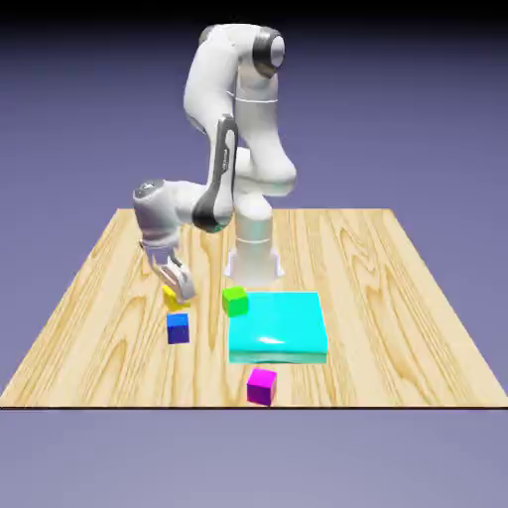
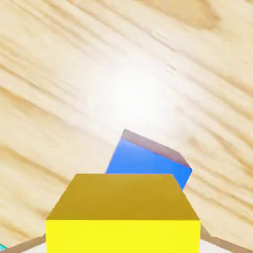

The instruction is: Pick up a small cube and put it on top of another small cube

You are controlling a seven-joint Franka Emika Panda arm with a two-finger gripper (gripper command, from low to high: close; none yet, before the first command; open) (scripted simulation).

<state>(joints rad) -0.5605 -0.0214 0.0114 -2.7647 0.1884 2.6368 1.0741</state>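
Observation:
The small yellow cube hangs a little above the table in the exterior view, with my gripper shut on it. In the hand view the yellow cube fills the bottom middle and hides my fingertips. The dark blue cube sits on the wood just below the yellow one in the exterior view, nearer the front edge. Part of that blue cube shows beyond the yellow cube's top edge in the hand view; the two are apart.
A lime-green cube stands on top of the back left corner of the flat cyan block. A magenta cube lies near the table's front edge. The arm's base rises behind the green cube.

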